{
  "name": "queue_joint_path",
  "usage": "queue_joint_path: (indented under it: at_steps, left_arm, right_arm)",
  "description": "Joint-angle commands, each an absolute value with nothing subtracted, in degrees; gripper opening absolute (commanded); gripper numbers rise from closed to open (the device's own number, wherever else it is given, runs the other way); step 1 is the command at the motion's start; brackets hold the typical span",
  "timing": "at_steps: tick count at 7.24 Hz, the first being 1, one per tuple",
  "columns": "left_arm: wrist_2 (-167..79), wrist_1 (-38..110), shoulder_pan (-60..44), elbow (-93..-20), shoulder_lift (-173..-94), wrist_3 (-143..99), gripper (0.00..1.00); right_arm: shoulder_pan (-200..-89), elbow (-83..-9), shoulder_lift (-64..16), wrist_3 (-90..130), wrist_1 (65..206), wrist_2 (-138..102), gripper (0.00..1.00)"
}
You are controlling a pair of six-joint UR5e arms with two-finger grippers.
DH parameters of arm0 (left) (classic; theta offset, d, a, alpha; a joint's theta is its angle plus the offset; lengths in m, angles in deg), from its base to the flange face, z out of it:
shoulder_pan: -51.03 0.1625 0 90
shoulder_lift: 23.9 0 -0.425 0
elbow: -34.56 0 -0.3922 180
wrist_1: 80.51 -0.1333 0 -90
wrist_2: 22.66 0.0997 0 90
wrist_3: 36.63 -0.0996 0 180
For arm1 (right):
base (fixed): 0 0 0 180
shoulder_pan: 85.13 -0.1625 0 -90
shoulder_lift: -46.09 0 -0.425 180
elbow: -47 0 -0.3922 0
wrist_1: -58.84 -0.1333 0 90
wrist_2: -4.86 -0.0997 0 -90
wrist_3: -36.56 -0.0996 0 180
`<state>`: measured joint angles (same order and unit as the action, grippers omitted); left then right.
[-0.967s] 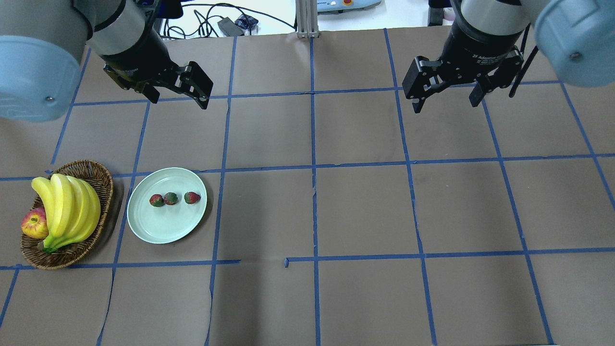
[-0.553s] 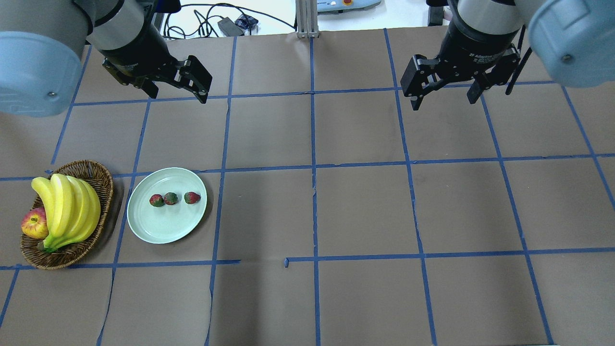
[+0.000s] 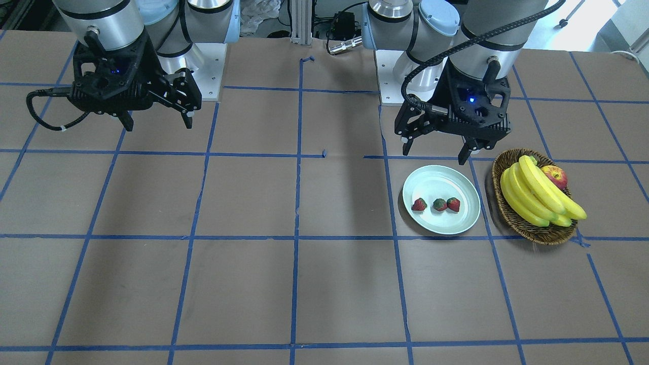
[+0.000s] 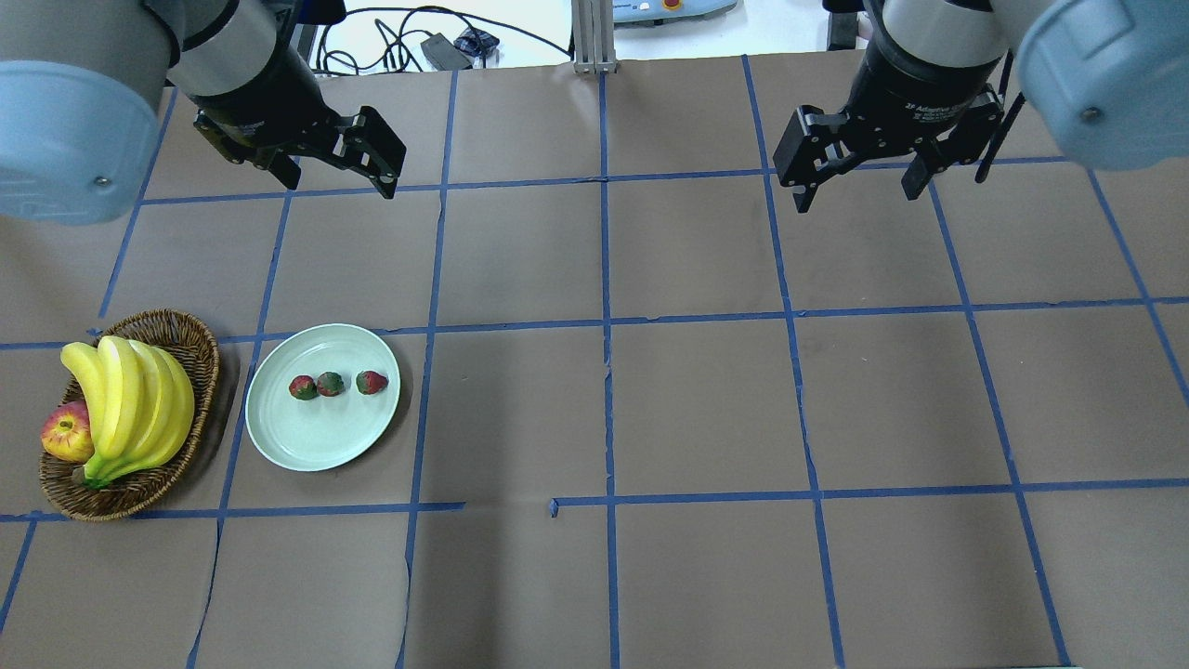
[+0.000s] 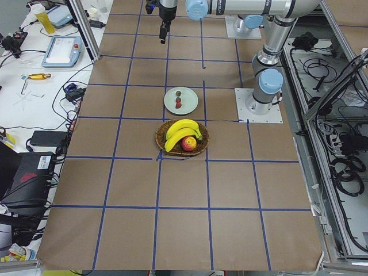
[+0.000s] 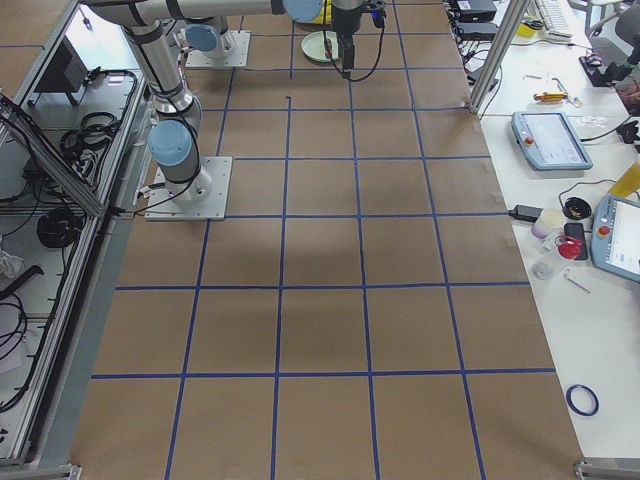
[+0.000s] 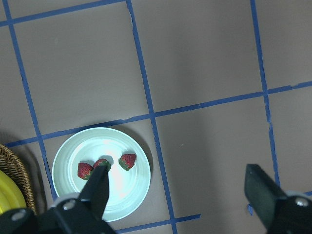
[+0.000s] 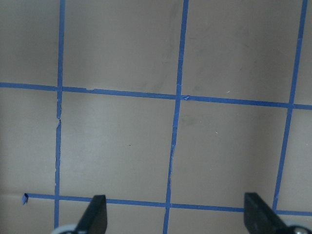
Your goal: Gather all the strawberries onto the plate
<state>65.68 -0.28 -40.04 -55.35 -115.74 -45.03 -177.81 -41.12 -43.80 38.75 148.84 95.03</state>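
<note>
Three strawberries [image 4: 330,384] lie in a row on the pale green plate [image 4: 316,441], seen also in the front view as strawberries [image 3: 439,205] on the plate [image 3: 441,177]. My left gripper [image 4: 340,186] hangs open and empty above the table, well behind the plate. In its wrist view the strawberries [image 7: 127,161] and plate [image 7: 122,141] lie far below its spread fingers [image 7: 97,190]. My right gripper [image 4: 856,200] is open and empty too, high over bare table on the other side; in its own wrist view the right gripper [image 8: 176,217] has only taped squares under it.
A wicker basket [image 4: 200,339] with bananas [image 4: 130,400] and an apple [image 4: 65,432] stands just left of the plate. Blue tape lines grid the brown table. Cables and devices lie beyond the far edge.
Both grippers have hardly moved, still open. The strawberries, plate and basket have not moved.
</note>
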Motion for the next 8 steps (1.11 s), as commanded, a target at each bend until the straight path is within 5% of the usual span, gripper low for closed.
queue_joint_path:
  at_steps: [1, 8]
  left_arm:
    - [65.2, 3.7, -39.7, -53.4, -115.2, -44.7, 1.0]
    - [65.6, 5.0, -38.1, -53.6, -115.7, -41.5, 1.0]
  right_arm:
    - [-177.8, -41.2, -43.8, 38.8, 148.8, 95.0, 1.0]
    - [-177.8, -41.2, -43.8, 38.8, 148.9, 95.0, 1.0]
